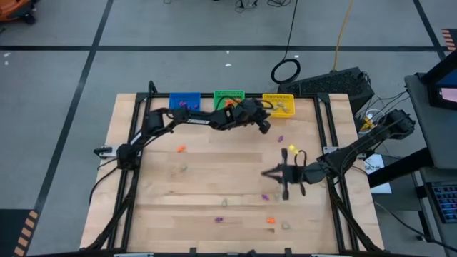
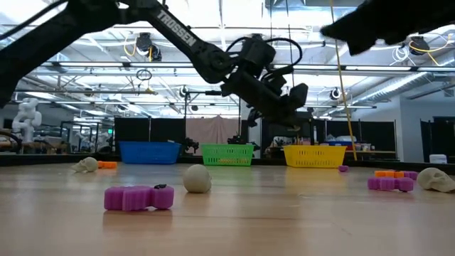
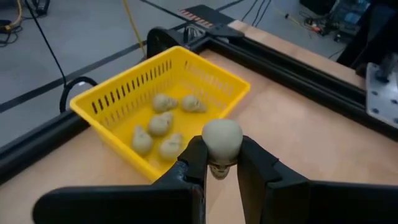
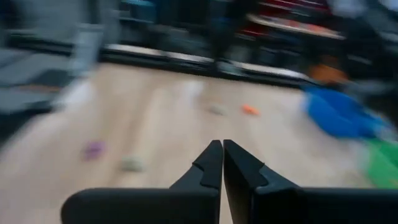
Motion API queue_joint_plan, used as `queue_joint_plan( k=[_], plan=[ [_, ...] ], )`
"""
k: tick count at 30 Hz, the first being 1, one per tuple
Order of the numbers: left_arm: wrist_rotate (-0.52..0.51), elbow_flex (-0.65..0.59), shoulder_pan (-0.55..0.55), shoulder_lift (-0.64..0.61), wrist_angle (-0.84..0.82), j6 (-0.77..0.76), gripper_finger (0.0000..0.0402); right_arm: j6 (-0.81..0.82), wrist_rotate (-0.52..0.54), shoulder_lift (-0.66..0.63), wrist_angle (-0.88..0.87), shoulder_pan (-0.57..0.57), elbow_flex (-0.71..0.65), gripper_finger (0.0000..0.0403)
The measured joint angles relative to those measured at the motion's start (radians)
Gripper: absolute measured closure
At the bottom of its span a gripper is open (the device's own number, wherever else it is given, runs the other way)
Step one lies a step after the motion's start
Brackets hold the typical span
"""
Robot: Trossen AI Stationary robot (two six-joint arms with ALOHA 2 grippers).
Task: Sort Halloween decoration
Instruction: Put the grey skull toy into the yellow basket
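Check the left gripper (image 3: 221, 163) first: its fingers stand slightly apart, clamped on a pale beige skull (image 3: 222, 144), and it hangs above the table just short of the yellow bin (image 3: 112, 99). In the left wrist view you see five more pale skulls (image 3: 163, 123) lying inside that bin; the high view does not resolve them. The right gripper (image 4: 222, 163) has its fingers pressed fully together with nothing between them, over the table's right half. The high view and the low view both show you the blue bin (image 1: 184, 101), green bin (image 1: 228, 96) and yellow bin in one row along the far edge. The low view shows a purple trinket (image 2: 138, 197) and a pale ball (image 2: 197, 178) on the table (image 2: 284, 227).
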Motion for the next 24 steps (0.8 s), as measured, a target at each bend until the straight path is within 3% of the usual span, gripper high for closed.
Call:
queue_joint_plan(
  k=[4, 9, 15, 24],
  plan=[
    [0.0, 0.045, 0.014, 0.03, -0.027, 0.0, 0.0358, 0.086, 0.184, 0.0, -0.081, 0.0, 0.0, 0.0403],
    [0.0, 0.084, 0.028, 0.063, -0.021, -0.002, 0.0358, 0.173, 0.237, 0.0, -0.123, -0.009, 0.0, 0.0403],
    [0.003, 0.13, 0.042, 0.096, -0.036, -0.01, 0.0358, 0.305, 0.39, -0.002, -0.213, -0.028, 0.018, 0.0403],
    [0.03, 0.158, 0.071, 0.118, -0.042, -0.028, 0.0358, 0.533, 0.413, -0.002, -0.524, -0.109, 0.112, 0.0403]
  ],
)
